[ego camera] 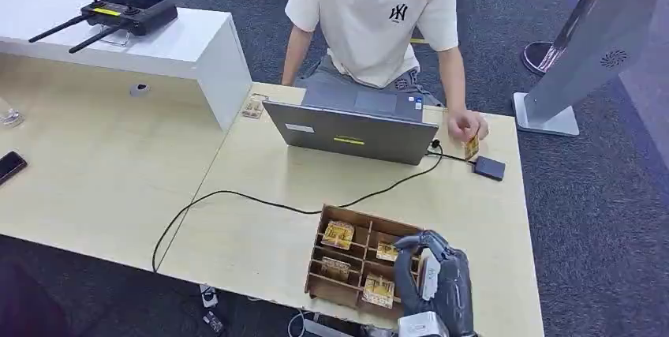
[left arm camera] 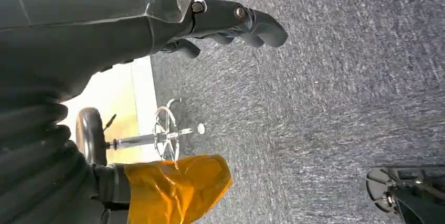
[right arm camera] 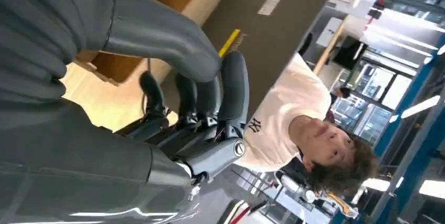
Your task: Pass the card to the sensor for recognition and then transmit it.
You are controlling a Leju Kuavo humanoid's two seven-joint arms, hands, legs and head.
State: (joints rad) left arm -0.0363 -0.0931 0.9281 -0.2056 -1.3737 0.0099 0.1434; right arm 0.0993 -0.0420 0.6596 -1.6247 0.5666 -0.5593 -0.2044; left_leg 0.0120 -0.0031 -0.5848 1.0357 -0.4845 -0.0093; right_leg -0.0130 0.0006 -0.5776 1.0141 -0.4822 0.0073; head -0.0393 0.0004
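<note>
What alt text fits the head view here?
The robot's right hand hovers over a wooden box of cards at the near edge of a pale table. Across the table a person sits behind a grey laptop, holding a card above a small dark sensor.

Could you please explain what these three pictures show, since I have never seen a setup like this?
They come from a humanoid robot at one moment. The head view looks down from the robot's body onto a wooden table. The dark right robot hand hovers over a compartmented wooden box of cards; it seems to hold nothing. A seated person behind a grey laptop holds a card upright beside a small dark reader, cabled towards the laptop. The other two pictures come from cameras at each wrist and appear turned. The left robot hand hangs over grey carpet, fingers extended, holding nothing.
</note>
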